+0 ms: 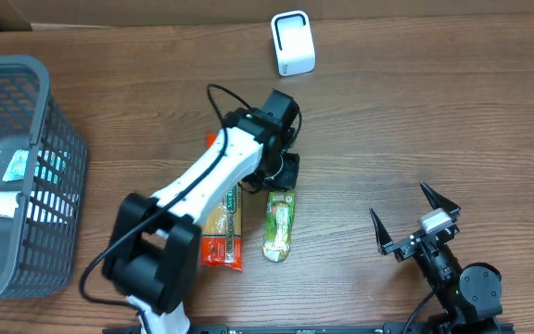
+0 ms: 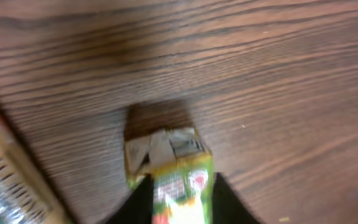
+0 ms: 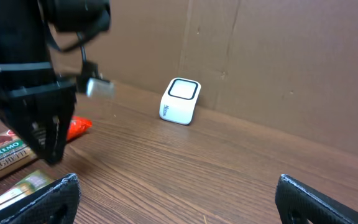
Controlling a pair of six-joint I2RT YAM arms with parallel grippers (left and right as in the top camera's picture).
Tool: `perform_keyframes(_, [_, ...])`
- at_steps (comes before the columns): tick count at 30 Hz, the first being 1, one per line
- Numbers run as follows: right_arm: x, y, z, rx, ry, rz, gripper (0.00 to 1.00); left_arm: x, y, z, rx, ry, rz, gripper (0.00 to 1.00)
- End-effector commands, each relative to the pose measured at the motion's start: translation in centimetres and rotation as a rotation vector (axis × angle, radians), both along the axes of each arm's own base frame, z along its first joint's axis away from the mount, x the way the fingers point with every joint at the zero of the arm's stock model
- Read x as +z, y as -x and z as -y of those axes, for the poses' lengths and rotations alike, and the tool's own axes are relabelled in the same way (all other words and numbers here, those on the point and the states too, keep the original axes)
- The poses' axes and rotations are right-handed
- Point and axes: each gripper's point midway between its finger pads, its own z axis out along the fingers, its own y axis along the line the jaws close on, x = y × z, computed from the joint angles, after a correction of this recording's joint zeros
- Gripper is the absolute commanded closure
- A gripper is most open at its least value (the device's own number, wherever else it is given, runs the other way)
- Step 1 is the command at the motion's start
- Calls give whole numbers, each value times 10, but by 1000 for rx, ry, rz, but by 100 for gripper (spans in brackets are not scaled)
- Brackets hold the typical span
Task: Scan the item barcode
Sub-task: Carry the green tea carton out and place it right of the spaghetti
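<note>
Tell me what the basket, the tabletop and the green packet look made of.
Basket: grey moulded plastic, matte; open lattice walls.
Tabletop: wood or wood-look laminate; grain lines, slight sheen.
Green packet: probably thin printed plastic film, glossy, with a creased, crimped end.

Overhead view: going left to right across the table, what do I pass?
Grey plastic mesh basket → long spaghetti packet with red end → green flat snack packet → black right gripper, jaws open.
</note>
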Motion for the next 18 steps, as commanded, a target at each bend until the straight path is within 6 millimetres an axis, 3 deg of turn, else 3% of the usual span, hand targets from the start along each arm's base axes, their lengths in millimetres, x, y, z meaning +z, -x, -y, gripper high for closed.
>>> perform_keyframes(1, [-1, 0, 0, -1, -8, 3, 0, -12, 2, 0, 10, -23, -27, 64])
perform_keyframes(5, [-1, 0, 0, -1, -8, 3, 0, -6, 0, 1, 3, -17, -13, 48])
perform_keyframes(10, [-1, 0, 0, -1, -8, 3, 0, 20, -9, 5, -12, -5, 18, 42])
perform_keyframes(14, [-1, 0, 0, -1, -8, 3, 0, 62, -23, 5, -12, -15, 92, 41])
perform_keyframes(18, [-1, 0, 0, -1, -8, 3, 0, 123, -37, 2, 0, -9, 210, 37])
